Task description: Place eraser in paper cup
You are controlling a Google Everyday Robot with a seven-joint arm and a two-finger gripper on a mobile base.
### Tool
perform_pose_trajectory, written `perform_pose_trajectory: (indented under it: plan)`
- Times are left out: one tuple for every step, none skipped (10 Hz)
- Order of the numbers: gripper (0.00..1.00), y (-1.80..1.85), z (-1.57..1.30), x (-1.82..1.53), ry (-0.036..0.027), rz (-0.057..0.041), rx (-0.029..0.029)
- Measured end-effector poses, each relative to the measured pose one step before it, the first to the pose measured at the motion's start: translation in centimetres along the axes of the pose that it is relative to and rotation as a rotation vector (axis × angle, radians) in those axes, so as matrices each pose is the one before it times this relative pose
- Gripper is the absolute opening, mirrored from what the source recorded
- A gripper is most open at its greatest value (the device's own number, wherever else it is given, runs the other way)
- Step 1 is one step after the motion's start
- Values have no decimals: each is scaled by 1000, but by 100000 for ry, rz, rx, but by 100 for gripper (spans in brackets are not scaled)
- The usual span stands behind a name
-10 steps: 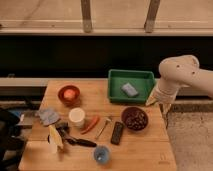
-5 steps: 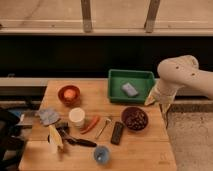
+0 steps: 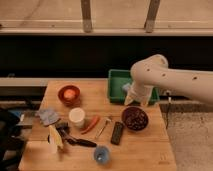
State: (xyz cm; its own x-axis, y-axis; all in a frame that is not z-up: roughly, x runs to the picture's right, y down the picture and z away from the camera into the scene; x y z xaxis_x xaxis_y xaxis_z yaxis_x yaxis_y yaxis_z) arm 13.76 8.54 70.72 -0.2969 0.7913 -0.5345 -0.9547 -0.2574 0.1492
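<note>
Reference point: the paper cup (image 3: 76, 116), standing on the table (image 3: 150, 150). The carrot (image 3: 91, 124) lies just right of the cup. The eraser (image 3: 117, 133) lies further right and slightly before it (flat on the table). A bowl (image 3: 135, 119) sits right of the eraser. The tray (image 3: 114, 76) stands behind and right of the cup. My gripper (image 3: 136, 100) hangs at the tray's front edge, behind that bowl. A cloth (image 3: 47, 116) lies left of the cup.

Bowls, two: red bowl (image 3: 61, 96), dark bowl (image 3: 126, 120). Cups, two: paper cup (image 3: 77, 117), blue cup (image 3: 102, 155). One each: eraser (image 3: 117, 133), green tray (image 3: 115, 88), carrot (image 3: 91, 123), banana (image 3: 55, 137). One gripper (image 3: 131, 99), mine, at tray's front edge, above dark bowl.
</note>
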Motion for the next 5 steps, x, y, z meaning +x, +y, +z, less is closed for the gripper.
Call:
perform_pose_trajectory:
  plan:
    - [62, 1738, 771, 1568, 425, -4491, 679]
    - [62, 1329, 1063, 1814, 755, -3914, 911]
    - [62, 1101, 829, 1712, 1127, -3273, 757]
    - [62, 702, 523, 1251, 827, -2341, 592]
    - [62, 99, 159, 326, 205, -559, 282]
